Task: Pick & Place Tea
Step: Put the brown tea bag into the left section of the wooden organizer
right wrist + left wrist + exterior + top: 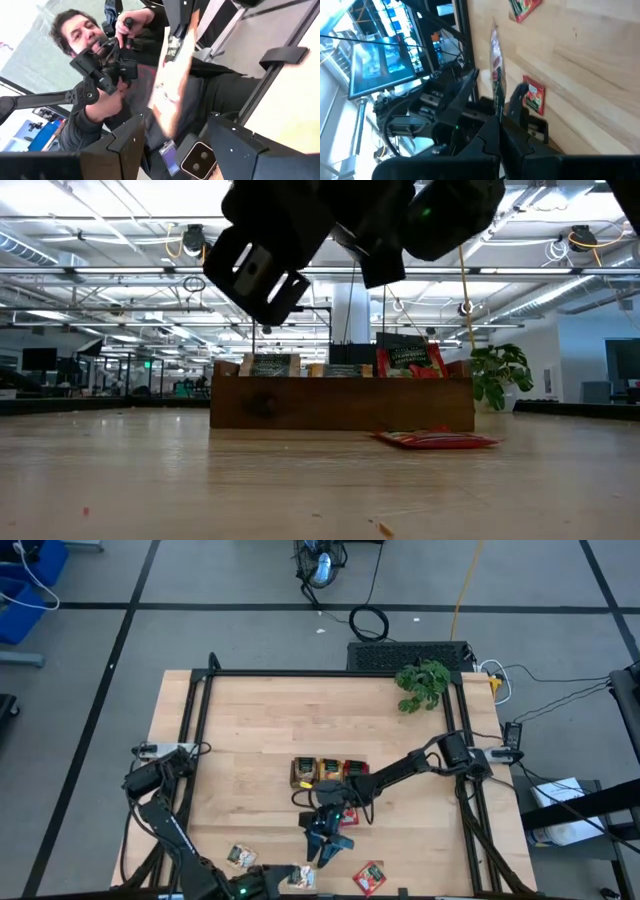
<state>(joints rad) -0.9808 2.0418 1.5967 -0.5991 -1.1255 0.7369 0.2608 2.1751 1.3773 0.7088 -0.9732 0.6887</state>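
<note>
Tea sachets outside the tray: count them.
4: a pale sachet front-left, a red sachet at the front edge, another red one beside the right pincer, a fourth in the left pincer. More may be hidden.

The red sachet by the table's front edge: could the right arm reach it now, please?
Probably yes: the open right gripper hangs close beside the red sachet, which lies flat with nothing between them.

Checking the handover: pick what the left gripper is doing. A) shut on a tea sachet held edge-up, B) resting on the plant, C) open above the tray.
A: the left gripper is shut on a tea sachet, held edge-up off the table.
</note>
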